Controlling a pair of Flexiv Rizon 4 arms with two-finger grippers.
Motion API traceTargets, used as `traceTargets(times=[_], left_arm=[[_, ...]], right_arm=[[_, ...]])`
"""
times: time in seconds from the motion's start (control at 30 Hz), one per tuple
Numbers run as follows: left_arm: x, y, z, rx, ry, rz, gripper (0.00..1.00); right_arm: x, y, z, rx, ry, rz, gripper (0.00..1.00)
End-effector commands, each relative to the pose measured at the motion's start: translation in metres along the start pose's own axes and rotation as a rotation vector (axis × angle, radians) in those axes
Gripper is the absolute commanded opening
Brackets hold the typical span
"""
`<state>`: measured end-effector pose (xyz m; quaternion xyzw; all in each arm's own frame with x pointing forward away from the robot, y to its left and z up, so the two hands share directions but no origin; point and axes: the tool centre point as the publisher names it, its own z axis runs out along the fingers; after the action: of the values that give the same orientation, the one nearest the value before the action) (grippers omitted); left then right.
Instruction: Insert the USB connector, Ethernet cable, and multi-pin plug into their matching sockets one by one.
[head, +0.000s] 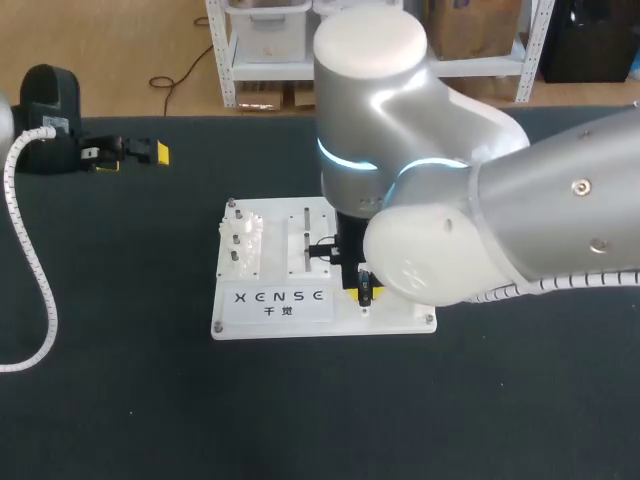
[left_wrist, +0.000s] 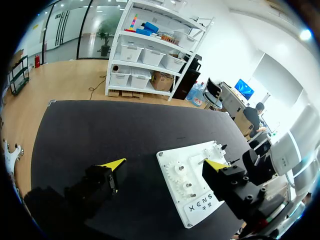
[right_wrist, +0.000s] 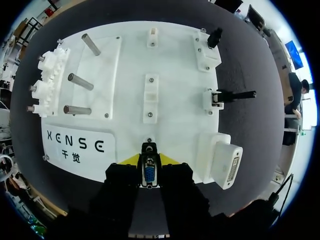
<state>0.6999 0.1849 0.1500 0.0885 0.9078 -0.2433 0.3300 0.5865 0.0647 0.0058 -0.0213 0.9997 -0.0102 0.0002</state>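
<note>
The right tool (right_wrist: 149, 160) is clamped on a small multi-pin plug (right_wrist: 149, 174) with a metal shell and a blue face, its yellow-tipped fingers pressing the plug from both sides. In the head view this tool (head: 362, 290) hangs low over the near right part of a flat white rectangular plastic board (head: 390, 318), mostly hidden under the bulky silver arm. The board lies on the matte black desk (head: 120, 380). In the right wrist view, a boxy white socket block (right_wrist: 227, 162) with a slotted multi-pin face stands on the board just beside the held plug. Farther ahead on that side, a black long-stemmed plug (right_wrist: 235, 94) sits at a small white holder, its stem reaching out past the board's edge. A short black connector (right_wrist: 214, 37) stands at another white block near the far corner. On the opposite side are three smooth grey metal pegs (right_wrist: 80, 81) and a row of white toothed gears (right_wrist: 47, 85). The left tool (left_wrist: 164, 164) is spread wide with nothing in it, well apart from the board over the desk's far left (head: 130, 152).
</note>
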Motion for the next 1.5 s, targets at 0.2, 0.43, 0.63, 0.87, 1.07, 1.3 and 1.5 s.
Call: traceTargets(times=[0.2, 0.43, 0.63, 0.87, 1.07, 1.3, 1.5], left_arm=[[0.0, 0.0, 0.0, 0.0, 0.0, 0.0, 1.0], [0.0, 0.0, 0.0, 0.0, 0.0, 0.0, 1.0], [0.0, 0.0, 0.0, 0.0, 0.0, 0.0, 1.0], [0.0, 0.0, 0.0, 0.0, 0.0, 0.0, 1.0], [0.0, 0.0, 0.0, 0.0, 0.0, 0.0, 1.0], [0.0, 0.0, 0.0, 0.0, 0.0, 0.0, 1.0], [0.0, 0.0, 0.0, 0.0, 0.0, 0.0, 1.0]], right_arm=[[0.003, -0.003, -0.001, 0.002, -0.036, 0.008, 0.0], [0.002, -0.005, -0.007, -0.01, -0.049, 0.016, 0.0], [0.0, -0.007, -0.013, -0.017, -0.06, 0.023, 0.0], [-0.004, -0.012, -0.034, -0.024, -0.087, 0.031, 0.0], [-0.007, -0.021, -0.057, 0.015, -0.099, 0.011, 0.0], [-0.005, -0.043, -0.067, 0.021, -0.087, 0.032, 0.0], [-0.003, -0.059, -0.062, 0.029, -0.07, 0.068, 0.0]])
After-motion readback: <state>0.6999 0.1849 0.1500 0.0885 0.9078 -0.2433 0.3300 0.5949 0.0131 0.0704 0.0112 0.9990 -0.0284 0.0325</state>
